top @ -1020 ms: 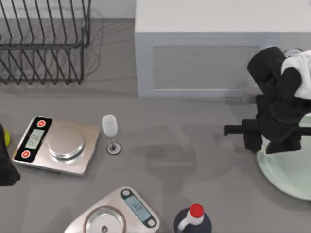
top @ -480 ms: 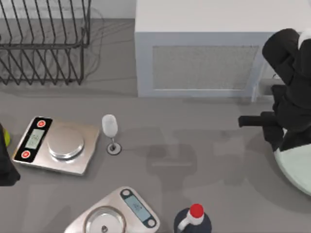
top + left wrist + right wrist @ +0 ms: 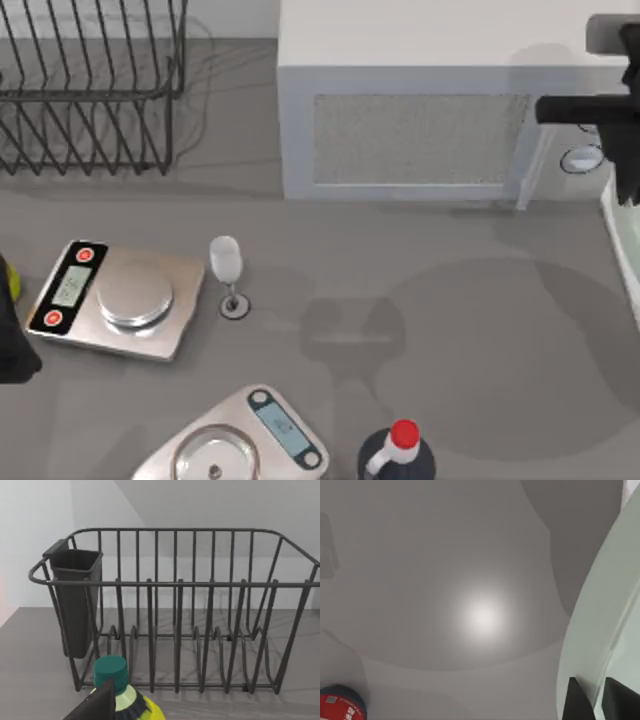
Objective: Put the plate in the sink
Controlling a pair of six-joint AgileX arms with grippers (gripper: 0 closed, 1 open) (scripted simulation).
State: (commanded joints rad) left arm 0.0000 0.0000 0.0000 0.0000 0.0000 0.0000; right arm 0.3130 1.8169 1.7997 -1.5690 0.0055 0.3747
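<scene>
The plate [image 3: 627, 250] is pale mint green; only a sliver of its rim shows at the top view's right edge, raised off the table. My right gripper [image 3: 627, 160] hangs at the far right, beside the microwave [image 3: 430, 100], a white boxy unit at the back. In the right wrist view the plate [image 3: 600, 620] stands on edge, tilted above the grey table. The right gripper [image 3: 600, 700] is shut on its rim, one dark finger on each side. My left gripper [image 3: 10, 345] is parked at the table's left edge.
Two steel kitchen scales [image 3: 115, 300] [image 3: 235, 445] sit at the left and front. A wine glass [image 3: 228, 275] stands between them. A red-capped dark bottle [image 3: 398, 452] is at the front. A wire dish rack [image 3: 90, 85] is at the back left, with a yellow bottle [image 3: 120, 700] before it.
My right arm has risen and swung to the right and back with the plate. The plate has left the table and slid almost out of the top view.
</scene>
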